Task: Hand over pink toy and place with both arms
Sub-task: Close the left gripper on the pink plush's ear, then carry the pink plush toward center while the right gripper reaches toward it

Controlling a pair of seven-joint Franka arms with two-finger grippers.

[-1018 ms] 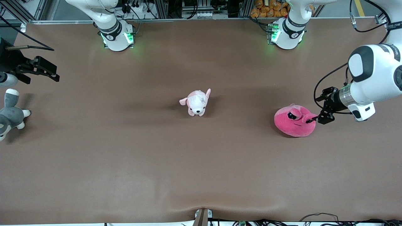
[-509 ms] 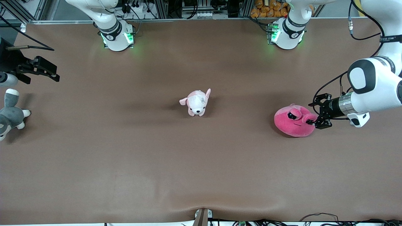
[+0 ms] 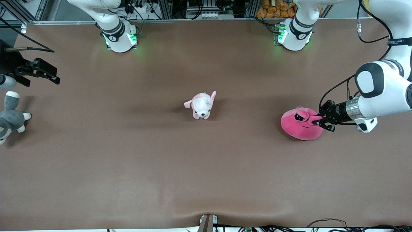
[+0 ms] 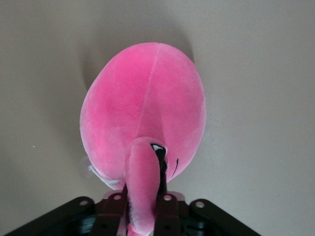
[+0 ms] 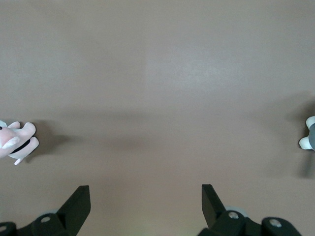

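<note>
The pink toy point(image 3: 301, 129) is a hot-pink round plush with half-lidded black eyes. It lies on the brown table toward the left arm's end. My left gripper point(image 3: 322, 121) reaches down from above at that end and is shut on one bulging eye lobe of the toy. In the left wrist view the toy's body point(image 4: 142, 108) fills the middle, and the pinched lobe sits between the left gripper's point(image 4: 142, 199) black fingers. My right gripper point(image 3: 48, 73) waits open over the right arm's end of the table, and the right wrist view point(image 5: 145, 204) shows it open over bare table.
A small pale pink-and-white puppy plush point(image 3: 201, 105) stands at the table's middle; it also shows in the right wrist view point(image 5: 15, 140). A grey-and-white plush point(image 3: 9, 120) lies at the right arm's end, its paw in the right wrist view point(image 5: 309, 137).
My left gripper has dropped lower, moved in toward the pink toy and closed on its eye lobe. The right arm has not moved.
</note>
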